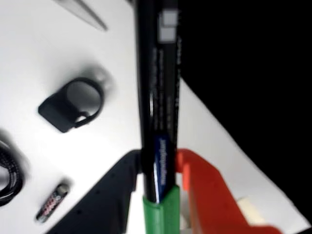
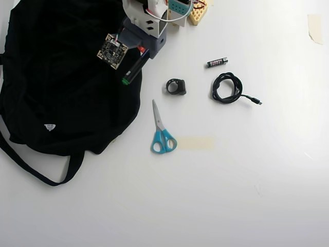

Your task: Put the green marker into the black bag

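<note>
My gripper point(image 1: 158, 163) is shut on the green marker point(image 1: 158, 87), a black barrel clamped between the black finger point(image 1: 117, 185) and the orange finger point(image 1: 204, 190), with its green cap point(image 1: 161, 214) at the bottom of the wrist view. In the overhead view the gripper point(image 2: 140, 56) holds the marker point(image 2: 132, 71) slanted over the right edge of the black bag point(image 2: 61, 92), with a green end pointing down-left. The bag fills the right side of the wrist view point(image 1: 253, 58).
On the white table to the right of the bag lie blue-handled scissors point(image 2: 162, 131), a black ring-shaped part point(image 2: 176, 86), a small battery point(image 2: 217, 62) and a coiled black cable point(image 2: 227, 87). A strip of tape point(image 2: 195, 142) lies beside the scissors.
</note>
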